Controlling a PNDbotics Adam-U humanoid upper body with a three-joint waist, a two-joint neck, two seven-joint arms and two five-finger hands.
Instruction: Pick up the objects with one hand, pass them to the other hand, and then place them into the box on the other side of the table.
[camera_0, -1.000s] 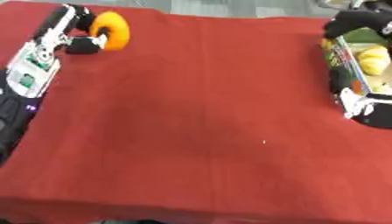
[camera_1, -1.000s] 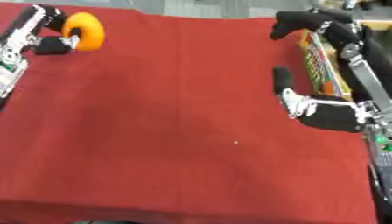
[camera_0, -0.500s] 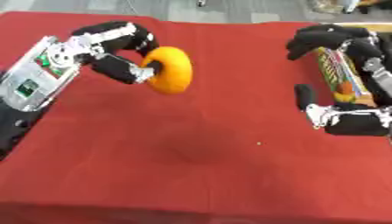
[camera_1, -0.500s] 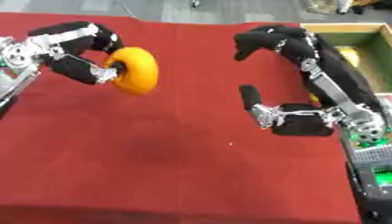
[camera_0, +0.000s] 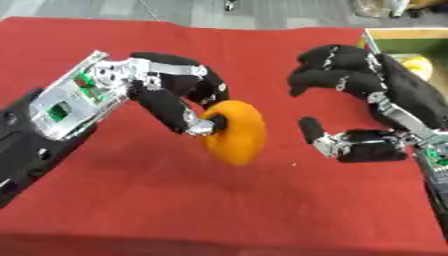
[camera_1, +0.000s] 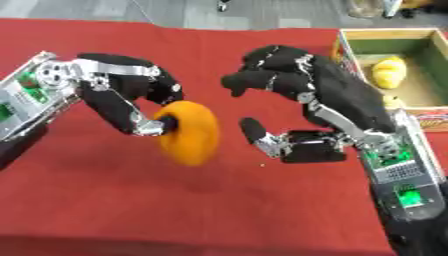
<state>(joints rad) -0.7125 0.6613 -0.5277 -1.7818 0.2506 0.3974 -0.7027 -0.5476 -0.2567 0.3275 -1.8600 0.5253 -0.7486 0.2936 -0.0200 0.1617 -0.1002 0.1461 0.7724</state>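
Note:
An orange round object (camera_0: 234, 131) hangs above the red table, and my left hand (camera_0: 179, 100) is shut on it, fingers and thumb curled round its left side. My right hand (camera_1: 302, 95) is open just to the right of it, fingers spread above and thumb (camera_1: 254, 132) below, facing the orange object with a small gap between them. The box (camera_1: 420, 75) stands at the table's right edge, with a yellow object (camera_1: 389, 71) lying inside it.
The red cloth (camera_0: 131, 200) covers the whole table. Grey floor shows past the far edge. Both forearms reach in from the sides, the left one (camera_0: 52, 115) low over the table's left part.
My left hand has carried the orange object to the right, toward the table's middle. My right hand has moved left from the box to meet it. The view has shifted too.

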